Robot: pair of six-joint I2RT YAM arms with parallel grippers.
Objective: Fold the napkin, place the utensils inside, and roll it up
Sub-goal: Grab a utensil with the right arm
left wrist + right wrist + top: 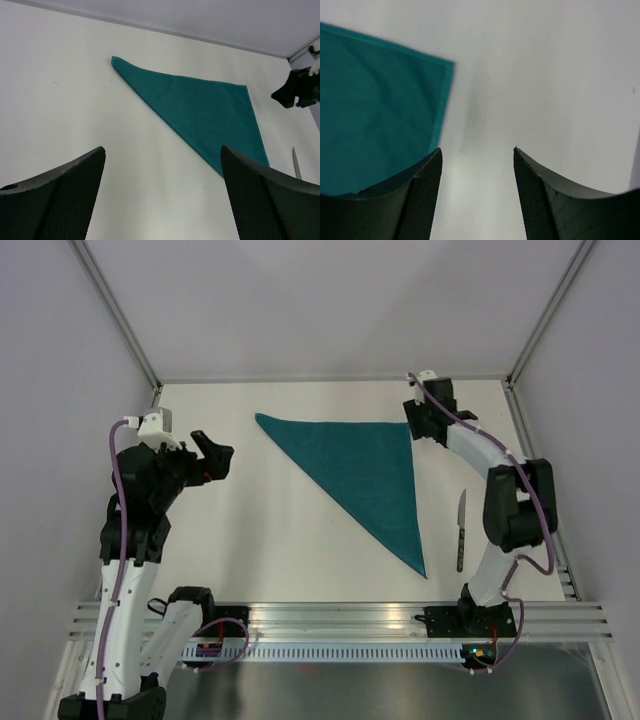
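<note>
The teal napkin (365, 470) lies flat on the white table, folded into a triangle whose long edge runs from far left to near right. It also shows in the left wrist view (200, 107) and the right wrist view (375, 105). A small knife (461, 530) lies to its right, blade pointing away, handle toward the arms; only its blade tip (296, 165) shows in the left wrist view. My right gripper (418, 422) hovers by the napkin's far right corner, open and empty (477, 150). My left gripper (215, 455) stands open and empty (161, 150), left of the napkin.
White walls with metal corner posts (120, 315) enclose the table on three sides. A slotted aluminium rail (340, 618) runs along the near edge between the arm bases.
</note>
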